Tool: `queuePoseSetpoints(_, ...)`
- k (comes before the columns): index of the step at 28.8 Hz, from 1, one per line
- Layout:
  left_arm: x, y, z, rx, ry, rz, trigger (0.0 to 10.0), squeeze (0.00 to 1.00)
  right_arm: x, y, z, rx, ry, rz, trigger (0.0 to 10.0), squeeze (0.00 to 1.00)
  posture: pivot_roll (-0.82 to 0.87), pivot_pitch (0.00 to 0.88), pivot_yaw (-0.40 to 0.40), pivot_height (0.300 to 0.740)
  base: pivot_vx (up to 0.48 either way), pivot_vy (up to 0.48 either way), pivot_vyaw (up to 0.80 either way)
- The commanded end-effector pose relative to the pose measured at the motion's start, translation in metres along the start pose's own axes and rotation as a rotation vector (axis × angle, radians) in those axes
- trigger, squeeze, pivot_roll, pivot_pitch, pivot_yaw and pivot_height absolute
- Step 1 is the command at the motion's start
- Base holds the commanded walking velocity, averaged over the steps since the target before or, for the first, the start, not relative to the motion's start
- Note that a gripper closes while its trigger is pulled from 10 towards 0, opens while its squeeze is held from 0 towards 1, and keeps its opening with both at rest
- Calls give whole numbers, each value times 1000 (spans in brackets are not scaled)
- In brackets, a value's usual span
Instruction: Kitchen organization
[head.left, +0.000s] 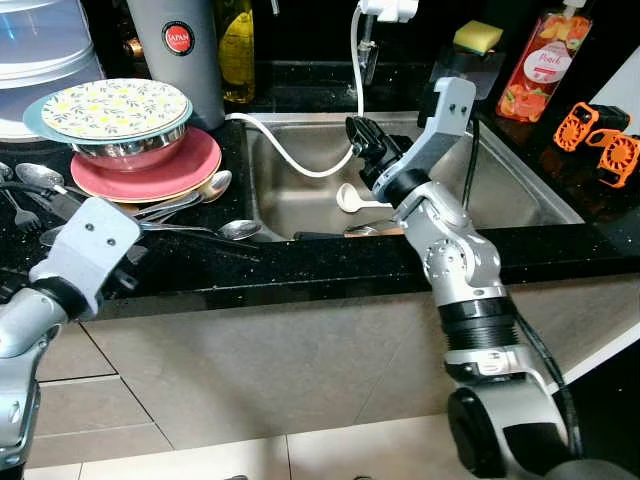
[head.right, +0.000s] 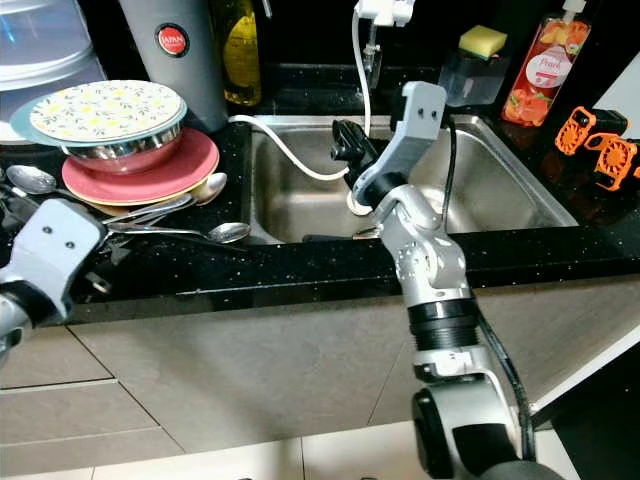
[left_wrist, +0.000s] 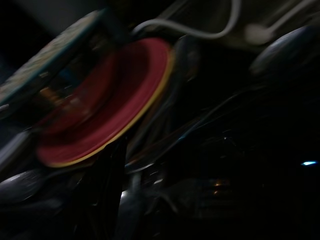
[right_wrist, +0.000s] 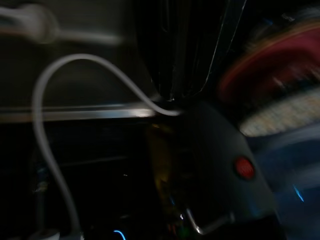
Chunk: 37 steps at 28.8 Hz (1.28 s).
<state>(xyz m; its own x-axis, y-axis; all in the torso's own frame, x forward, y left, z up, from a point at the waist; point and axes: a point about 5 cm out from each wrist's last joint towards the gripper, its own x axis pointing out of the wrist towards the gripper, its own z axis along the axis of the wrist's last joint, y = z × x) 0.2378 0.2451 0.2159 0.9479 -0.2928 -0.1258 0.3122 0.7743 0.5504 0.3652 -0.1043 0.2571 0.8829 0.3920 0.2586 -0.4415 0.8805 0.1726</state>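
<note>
Two grippers are working: right gripper (head.left: 362, 135), fingers pressed together and empty, is hovering over the sink (head.left: 520, 190); left gripper (head.left: 130, 262), finger state unclear, is nearing spoons (head.left: 225, 229).

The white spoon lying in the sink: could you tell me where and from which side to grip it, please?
Probably the thin handle of the white spoon, taken from above: it lies flat on the sink floor, bowl towards the left wall, and the right gripper hangs just over it.

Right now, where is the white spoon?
The white spoon lies inside the sink, just below the right pincer and near the white hose.
</note>
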Motion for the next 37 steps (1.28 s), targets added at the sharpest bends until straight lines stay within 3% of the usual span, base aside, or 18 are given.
queuePoseSetpoints(1, 0, -6, 5, -42, -29, -60, 10000, 0, -4, -3, -7, -113, 39, 17, 10000, 0, 178, 0, -56, 740, 0, 0, 0)
queuePoseSetpoints(2, -1, -7, 6, -56, -36, -81, 10000, 0, -6, -5, -9, -173, 55, 23, 10000, 0, 175, 2, -55, 740, 0, 0, 0)
queuePoseSetpoints(6, -4, -9, 8, -81, -49, -122, 10000, 0, -9, -9, -12, -223, 75, 17, 10000, 0, 175, 2, -55, 740, 0, 0, 0)
queuePoseSetpoints(10, -16, -9, 20, -83, -89, -221, 10000, 0, -17, -34, -7, -243, 58, -119, 10000, 0, 173, 17, -44, 740, 0, 0, 0)
queuePoseSetpoints(12, -17, -7, 21, -80, -91, -220, 10000, 0, -18, -35, -6, -242, 53, -128, 10000, 0, 173, 17, -44, 740, 0, 0, 0)
queuePoseSetpoints(14, -22, 7, 24, -54, -84, -174, 10000, 0, -21, -40, -2, -238, 24, -140, 10000, 0, 171, 21, -42, 740, 0, 0, 0)
queuePoseSetpoints(20, -25, 18, 18, -65, -52, -147, 10000, 0, -22, -42, -1, -249, 21, -145, 10000, 0, 177, 21, -45, 740, 0, 0, 0)
queuePoseSetpoints(30, -21, -12, -1, -124, 10, -215, 10000, 0, -20, -40, -2, -246, 20, -139, 10000, 0, 174, 26, -56, 740, 0, 0, 0)
queuePoseSetpoints(36, -16, -7, -14, -97, 60, -164, 10000, 0, -17, -36, -2, -235, 11, -123, 10000, 0, 171, 24, -54, 740, 0, 0, 0)
queuePoseSetpoints(37, -15, -6, -17, -86, 75, -152, 9020, 0, -17, -36, -2, -233, 10, -122, 10000, 0, 171, 23, -55, 740, 0, 0, 0)
